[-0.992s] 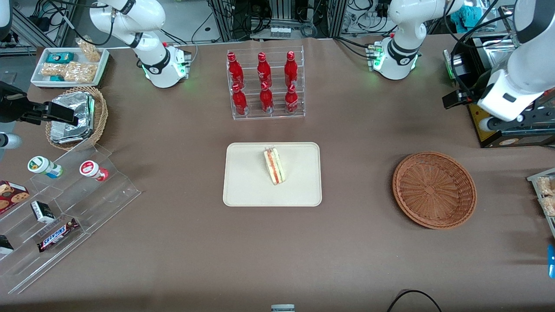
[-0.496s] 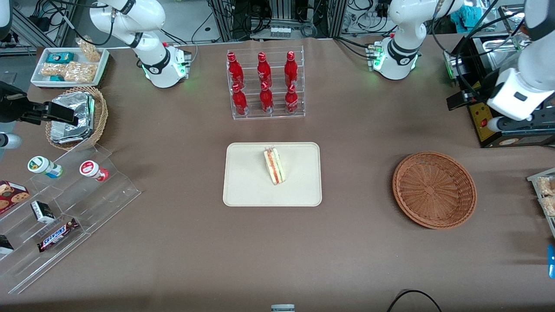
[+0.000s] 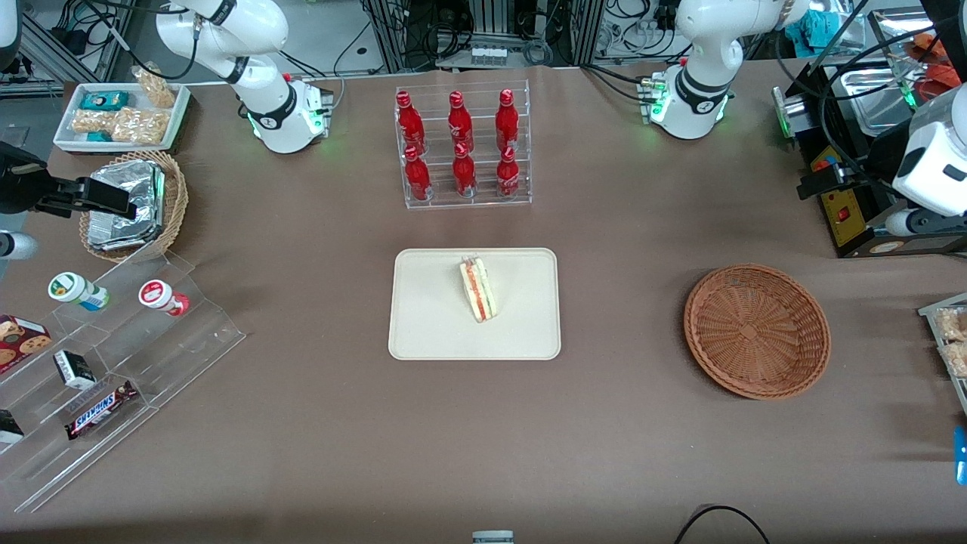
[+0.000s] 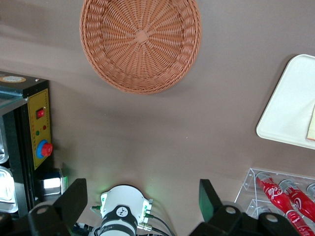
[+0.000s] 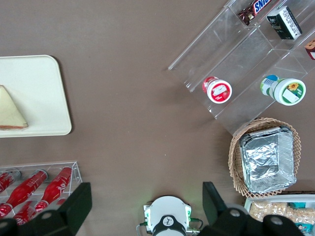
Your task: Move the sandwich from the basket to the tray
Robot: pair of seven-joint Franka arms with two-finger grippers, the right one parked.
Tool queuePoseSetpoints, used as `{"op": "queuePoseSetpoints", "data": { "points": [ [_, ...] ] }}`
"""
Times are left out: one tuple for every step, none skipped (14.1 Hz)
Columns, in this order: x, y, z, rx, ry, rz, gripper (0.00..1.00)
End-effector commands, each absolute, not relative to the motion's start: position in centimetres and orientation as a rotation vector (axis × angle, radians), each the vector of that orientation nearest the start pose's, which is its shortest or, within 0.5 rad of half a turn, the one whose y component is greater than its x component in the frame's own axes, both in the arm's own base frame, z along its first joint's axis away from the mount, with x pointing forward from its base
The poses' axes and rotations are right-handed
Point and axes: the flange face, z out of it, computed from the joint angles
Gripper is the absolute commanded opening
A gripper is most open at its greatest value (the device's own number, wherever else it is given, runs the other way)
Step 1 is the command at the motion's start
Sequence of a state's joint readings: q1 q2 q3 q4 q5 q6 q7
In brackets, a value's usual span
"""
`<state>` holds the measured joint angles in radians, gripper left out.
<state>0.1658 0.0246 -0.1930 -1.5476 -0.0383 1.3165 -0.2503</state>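
The sandwich (image 3: 477,291), a white wedge with red and green filling, lies on the cream-beige tray (image 3: 430,317) in the middle of the table. It also shows in the right wrist view (image 5: 11,114). The reddish-brown basket (image 3: 757,330) is empty and stands toward the working arm's end of the table; the left wrist view shows it too (image 4: 140,42). My left gripper (image 3: 823,181) is open and empty. It hangs high above the table beside a black appliance, farther from the front camera than the basket. In the left wrist view the gripper (image 4: 141,191) holds nothing, and the tray's corner (image 4: 290,108) shows.
A clear rack of red bottles (image 3: 462,147) stands farther from the camera than the tray. A black appliance (image 3: 854,211) sits at the working arm's end. A tan basket with foil packets (image 3: 132,204), a snack tray (image 3: 121,115) and an acrylic shelf (image 3: 113,363) are at the parked arm's end.
My left arm has drawn away from the basket toward the working arm's end of the table, with the gripper empty. The sandwich, tray and basket have not moved.
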Motion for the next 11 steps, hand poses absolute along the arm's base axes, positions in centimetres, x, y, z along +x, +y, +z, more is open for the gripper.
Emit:
{"op": "queuePoseSetpoints", "data": {
  "points": [
    [54.3,-2.3,60.6,-3.118,-0.328,0.389,1.00],
    [54.5,-3.0,60.5,-3.115,-0.307,0.389,1.00],
    [54.8,-3.6,60.4,-3.093,-0.279,0.377,1.00],
    [55.2,-4.9,60.1,-3.042,-0.232,0.357,1.00],
    [55.1,-6.5,60.0,-2.998,-0.186,0.338,1.00],
    [55.0,-7.1,60.2,-3.002,-0.170,0.324,1.00],
    [55.0,-7.1,60.3,-3.005,-0.172,0.316,1.00],
    [55.1,-7.1,60.2,-3.004,-0.169,0.318,1.00],
    [55.3,-7.2,59.8,-3.004,-0.168,0.327,1.00],
    [55.5,-7.2,59.5,-3.003,-0.175,0.334,1.00],
    [55.5,-7.2,59.5,-2.999,-0.193,0.334,1.00]
  ]
}}
